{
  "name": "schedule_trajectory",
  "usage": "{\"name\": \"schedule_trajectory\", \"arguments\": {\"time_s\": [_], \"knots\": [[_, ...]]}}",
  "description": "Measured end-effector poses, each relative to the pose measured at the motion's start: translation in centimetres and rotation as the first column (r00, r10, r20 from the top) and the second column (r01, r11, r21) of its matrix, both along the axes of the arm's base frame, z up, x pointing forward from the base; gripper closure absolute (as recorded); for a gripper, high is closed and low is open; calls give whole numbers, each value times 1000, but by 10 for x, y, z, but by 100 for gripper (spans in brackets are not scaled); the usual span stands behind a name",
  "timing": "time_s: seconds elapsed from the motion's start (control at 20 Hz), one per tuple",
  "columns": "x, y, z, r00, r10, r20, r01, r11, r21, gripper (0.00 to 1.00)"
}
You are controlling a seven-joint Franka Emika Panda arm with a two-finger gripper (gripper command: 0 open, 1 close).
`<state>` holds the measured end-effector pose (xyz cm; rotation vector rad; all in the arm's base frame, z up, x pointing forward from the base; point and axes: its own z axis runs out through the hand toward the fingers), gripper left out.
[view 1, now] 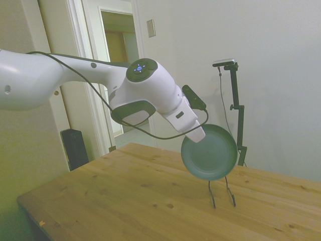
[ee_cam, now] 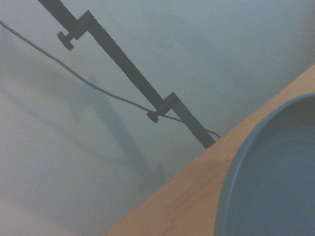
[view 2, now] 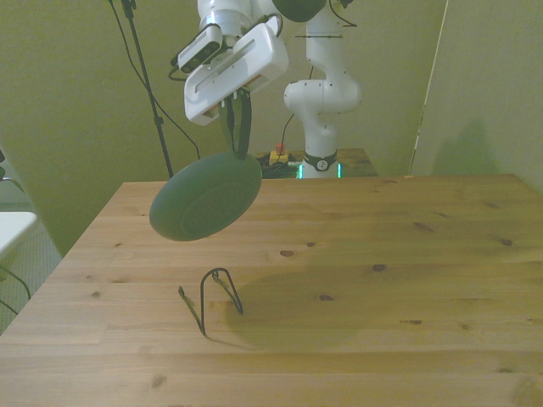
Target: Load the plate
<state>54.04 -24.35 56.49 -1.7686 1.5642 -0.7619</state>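
Table (view 2: 382,254) | plate (view 2: 206,197) held on edge, clamped at its rim by gripper (view 2: 236,148) | stand (view 2: 212,297) seen below it, apart

The round matte plate (view 1: 210,153) (view 2: 206,197) (ee_cam: 275,182) is plain teal-grey — no pattern. The thin wire stand (view 1: 222,192) (view 2: 212,297) is black; the knotty wooden table (view 1: 125,201) (view 2: 382,254) (ee_cam: 187,196) is honey-brown — the arm (view 1: 75,80) (view 2: 327,93) white.

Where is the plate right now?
The plate hangs in the air, tilted and gripped at its rim by the end effector, above the black wire stand toward the front view's left of the table.
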Motion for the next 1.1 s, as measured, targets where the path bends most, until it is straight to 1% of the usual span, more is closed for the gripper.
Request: {"name": "schedule_trajectory", "arguments": {"time_s": [0.15, 0.35, 0.7, 0.85, 1.1], "knots": [[7, -11, -8, 999, 16, 38, -17, 1000, 13, 100], [11, -13, -24, 996, 41, 74, -42, 999, 14, 100], [4, -14, -47, 982, 73, 172, -75, 997, 5, 100], [-1, -15, -59, 979, 83, 188, -83, 996, -5, 100], [-1, -18, -73, 977, 86, 195, -85, 996, -12, 100]]}}
